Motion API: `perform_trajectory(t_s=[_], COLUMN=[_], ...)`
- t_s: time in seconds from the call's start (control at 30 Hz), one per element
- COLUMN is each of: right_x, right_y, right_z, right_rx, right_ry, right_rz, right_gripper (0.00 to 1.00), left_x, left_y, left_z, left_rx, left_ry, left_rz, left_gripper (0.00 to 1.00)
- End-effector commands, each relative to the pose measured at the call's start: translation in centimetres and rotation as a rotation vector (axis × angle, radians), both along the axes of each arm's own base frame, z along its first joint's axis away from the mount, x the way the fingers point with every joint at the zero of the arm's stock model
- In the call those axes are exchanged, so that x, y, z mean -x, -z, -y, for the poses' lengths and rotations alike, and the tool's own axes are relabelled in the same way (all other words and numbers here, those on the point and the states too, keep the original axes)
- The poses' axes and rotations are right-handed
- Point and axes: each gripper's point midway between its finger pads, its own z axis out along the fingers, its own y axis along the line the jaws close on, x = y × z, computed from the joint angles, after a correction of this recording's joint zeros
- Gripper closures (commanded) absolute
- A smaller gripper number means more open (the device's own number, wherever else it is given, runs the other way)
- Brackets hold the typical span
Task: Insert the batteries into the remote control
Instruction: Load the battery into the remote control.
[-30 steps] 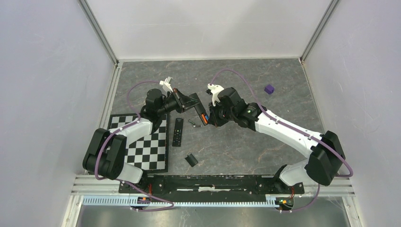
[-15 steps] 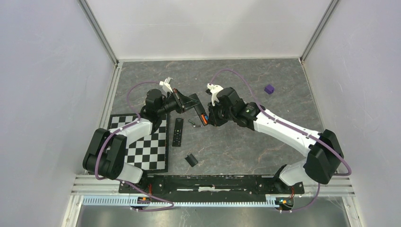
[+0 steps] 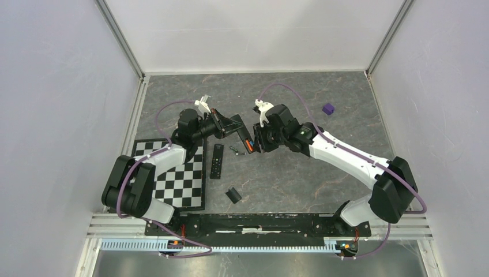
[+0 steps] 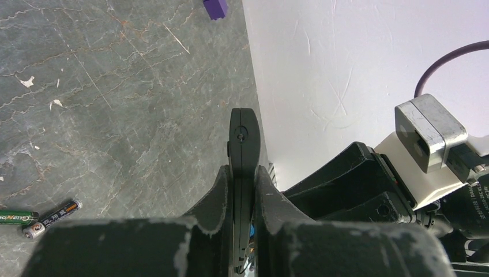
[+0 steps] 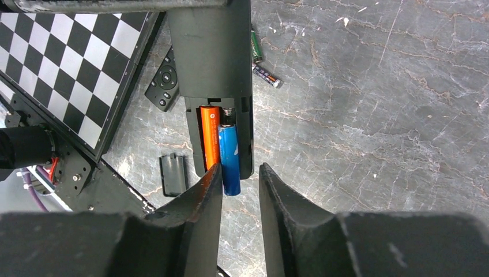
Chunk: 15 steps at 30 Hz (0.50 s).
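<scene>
At the left lies a checkered mat [image 3: 179, 179]. Just beside its right edge a second remote [image 3: 217, 161] lies flat on the table, with a small black cover [image 3: 233, 195] nearer the arm bases and two loose cells [image 3: 235, 150] close by. Above them the left gripper [image 4: 243, 173] is clamped hard on the remote control [image 4: 244, 138] and holds it off the table, unmoved over the last second, its open bay turned toward the other arm. In that bay the orange battery [image 5: 209, 135] sits along one side and the blue battery [image 5: 229, 158] lies against it, its near end reaching a little past the remote's end. The change is on the right. The right gripper [image 5: 240, 168], pinched narrow a second ago, has let its jaws part, so a clear gap now stands between them. One finger is just beside the blue battery and the other is well clear of it. That reads as a release: both cells are in the remote. The blue one may still need pressing home, and the cover is not yet on. Far right, a purple block [image 3: 328, 108] sits untouched.
</scene>
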Motion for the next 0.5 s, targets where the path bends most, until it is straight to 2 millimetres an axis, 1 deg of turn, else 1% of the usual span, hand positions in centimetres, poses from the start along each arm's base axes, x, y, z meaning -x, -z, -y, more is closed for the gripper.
perform_trajectory(t_s=[0.0, 0.13, 0.47], right_x=[-0.8, -0.8, -0.6], right_y=[-2.8, -3.6, -7.0], right_z=[-0.9, -0.9, -0.5], right_rx=[-0.094, -0.138, -0.269], right_ry=[0.010, 0.014, 0.029], right_rz=[0.012, -0.003, 0.011], right_gripper=[0.65, 0.62, 0.44], left_x=[0.2, 0.0, -0.2], left_y=[-1.9, -2.1, -3.0], left_z=[0.6, 0.7, 0.7], left_rx=[0.064, 0.071, 0.107], left_ry=[0.030, 0.029, 0.023], left_rz=[0.007, -0.001, -0.016], left_gripper=[0.98, 0.98, 0.98])
